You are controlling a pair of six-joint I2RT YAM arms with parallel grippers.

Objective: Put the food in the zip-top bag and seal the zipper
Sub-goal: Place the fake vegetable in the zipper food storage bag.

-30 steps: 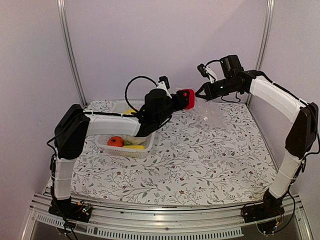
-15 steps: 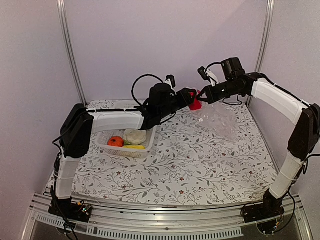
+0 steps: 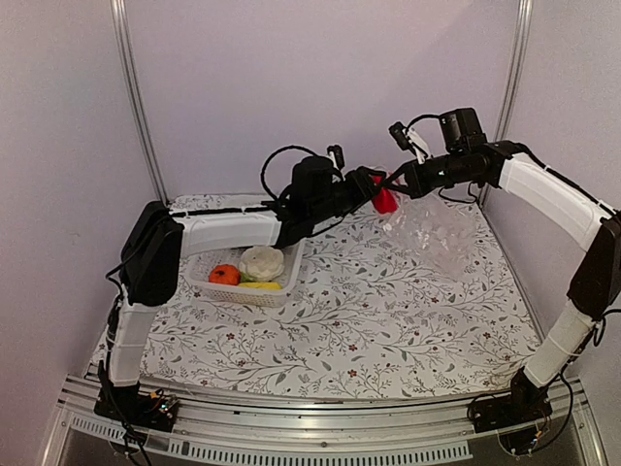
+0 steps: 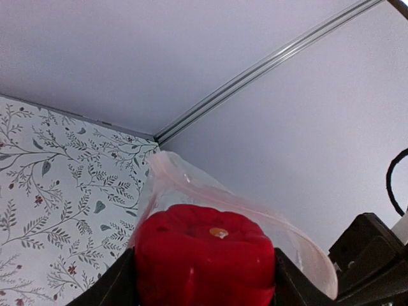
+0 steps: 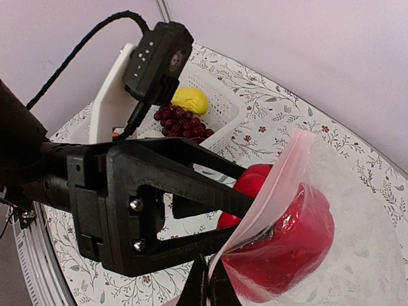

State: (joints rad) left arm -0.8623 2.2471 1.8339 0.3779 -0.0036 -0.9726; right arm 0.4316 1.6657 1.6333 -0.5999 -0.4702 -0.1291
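Note:
My left gripper point(image 3: 375, 191) is shut on the red pepper point(image 3: 386, 201) and holds it in the air at the back of the table. In the left wrist view the pepper point(image 4: 205, 255) sits between both fingers point(image 4: 116, 285), its front end inside the mouth of the clear zip-top bag point(image 4: 191, 191). My right gripper point(image 5: 207, 280) is shut on the bag's mouth edge at the whitish zipper point(image 5: 275, 185) and holds the bag point(image 3: 434, 228) up. The pepper point(image 5: 287, 239) shows red through the plastic.
The white slotted basket point(image 3: 254, 295) stands left of centre with the orange tomato point(image 3: 224, 275), white cauliflower point(image 3: 261, 262) and yellow corn point(image 3: 260, 285). The right wrist view shows the lemon point(image 5: 182, 100) and dark red grapes point(image 5: 182, 121) in it. Walls stand close behind.
My left arm has stretched to the right and carried the pepper from beside the bag into its mouth. My right gripper and the bag have shifted slightly right.

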